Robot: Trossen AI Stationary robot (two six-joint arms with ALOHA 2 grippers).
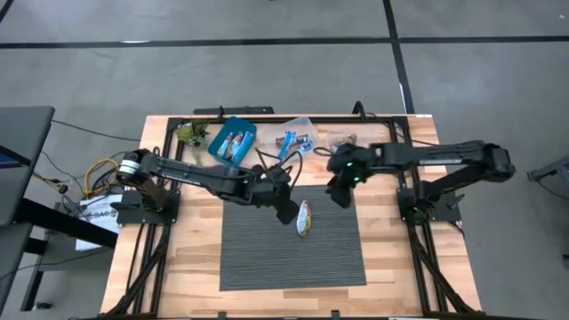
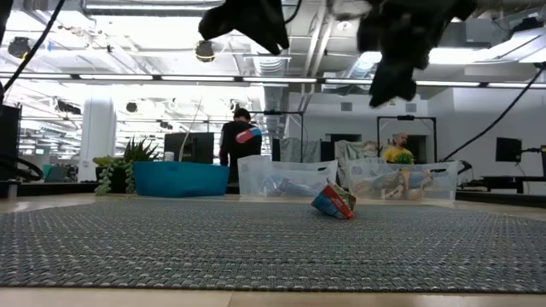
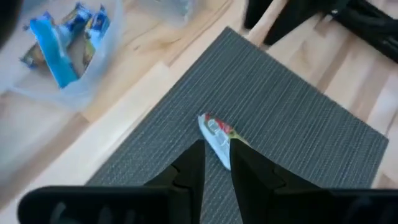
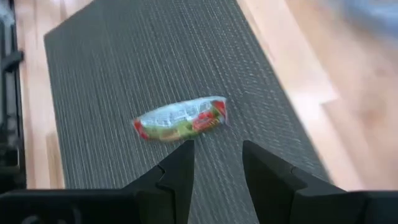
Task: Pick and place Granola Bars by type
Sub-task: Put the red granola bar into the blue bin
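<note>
One silvery-green granola bar (image 1: 305,218) with red print lies flat on the grey mat (image 1: 267,258); it also shows in the low view (image 2: 334,202). My left gripper (image 1: 286,210) hovers open just left of it, and the bar (image 3: 216,134) sits just beyond the fingertips (image 3: 217,168). My right gripper (image 1: 342,192) hangs open above the mat to the bar's right and farther back, the bar (image 4: 180,119) lying ahead of its fingers (image 4: 217,163). Both grippers are raised well off the mat (image 2: 252,21) (image 2: 399,51).
Along the far edge stand a teal bin (image 1: 233,142) with bars in it, a clear bin (image 1: 298,138) holding blue bars (image 3: 62,37), and another clear bin (image 1: 342,139). A small plant (image 1: 191,133) stands at the far left. People are in the room behind (image 2: 237,141).
</note>
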